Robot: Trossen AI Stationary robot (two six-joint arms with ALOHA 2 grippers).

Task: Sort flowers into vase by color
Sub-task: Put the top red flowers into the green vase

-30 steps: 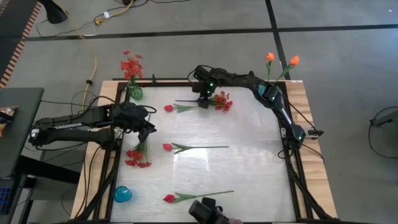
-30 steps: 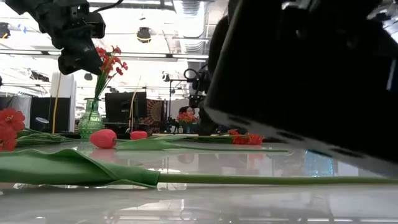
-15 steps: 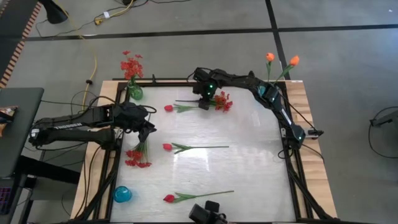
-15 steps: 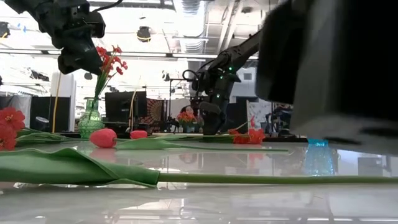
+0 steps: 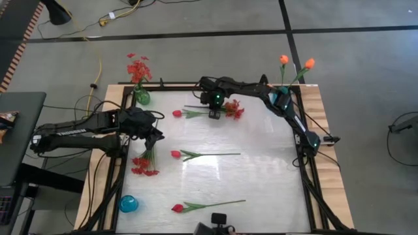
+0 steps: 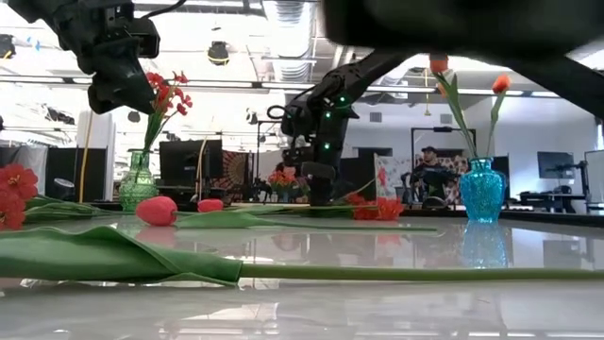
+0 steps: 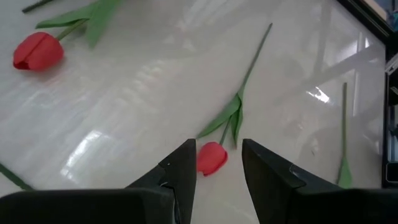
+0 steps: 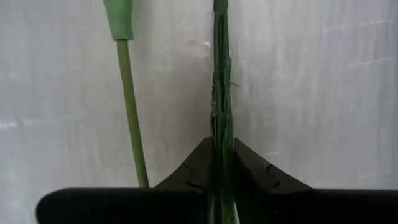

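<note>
My right gripper (image 5: 214, 115) stands at the far middle of the table, shut on the green stem of a red many-bloom spray (image 5: 234, 108). A pinkish-red tulip (image 5: 176, 113) lies just left of it, its stem (image 8: 127, 106) beside the held one. Two more tulips (image 5: 175, 155) (image 5: 177, 208) lie nearer. My left gripper (image 5: 155, 136) hangs open and holds nothing above a second red spray (image 5: 144, 164) lying at the left edge. A green vase (image 5: 142, 98) holds a red spray. A blue vase (image 6: 482, 194) holds two orange tulips (image 5: 283, 59). My right gripper pinches the spray's bundled green stem (image 8: 221, 118) between its two fingers, partway along it, left of the blooms. The fingers come from above, pointing down, and lie across the stem. The spray lies flat on the table.
A small blue vessel (image 5: 128, 203) stands at the near left corner. A dark frame (image 5: 307, 176) runs round the white tabletop. People and screens (image 6: 429, 175) show in the room beyond the far edge. Bare tabletop lies right of the middle tulip.
My right gripper has shifted a little toward the table's near edge across the spray's stem and has tipped more steeply downward. A dark thing that blocked the right of the low view has drawn away, baring the blue vase. The flowers lie where they were.
</note>
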